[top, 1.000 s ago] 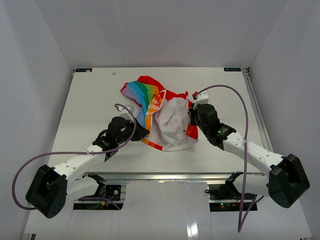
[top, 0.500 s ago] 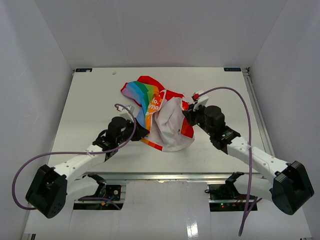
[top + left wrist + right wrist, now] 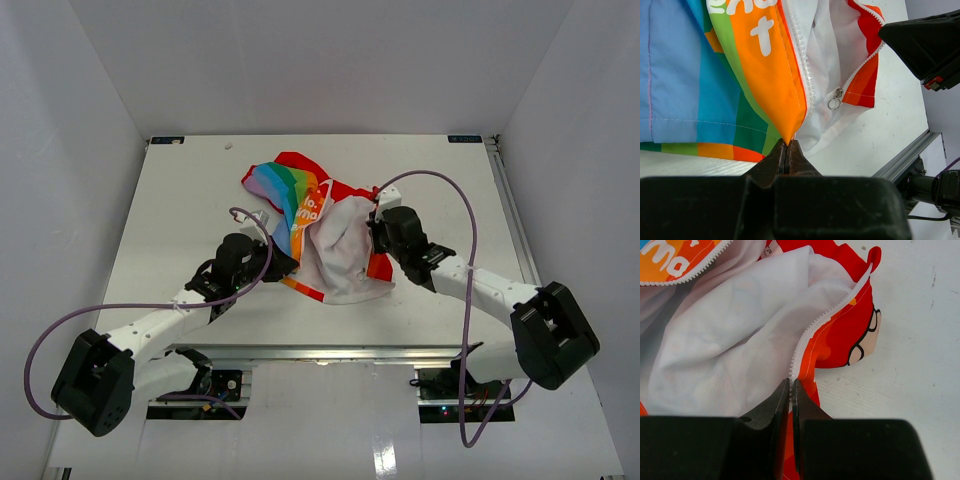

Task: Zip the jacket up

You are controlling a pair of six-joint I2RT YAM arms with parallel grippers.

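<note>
Jacket [image 3: 335, 245] lies open on the surface [image 3: 180, 200], your left pincer [image 3: 788, 150] clenched on its orange hem corner across from the slider [image 3: 836, 96], your right pincer [image 3: 791, 389] clenched on the red toothed edge away from the slider; tug unevenly and either thin pinch may slip.

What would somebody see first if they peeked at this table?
A crumpled child's fabric jacket, white with rainbow stripes and red trim, lies unzipped on the white table. The left gripper pinches its orange hem corner, and the right gripper pinches the opposite zipper edge.
</note>
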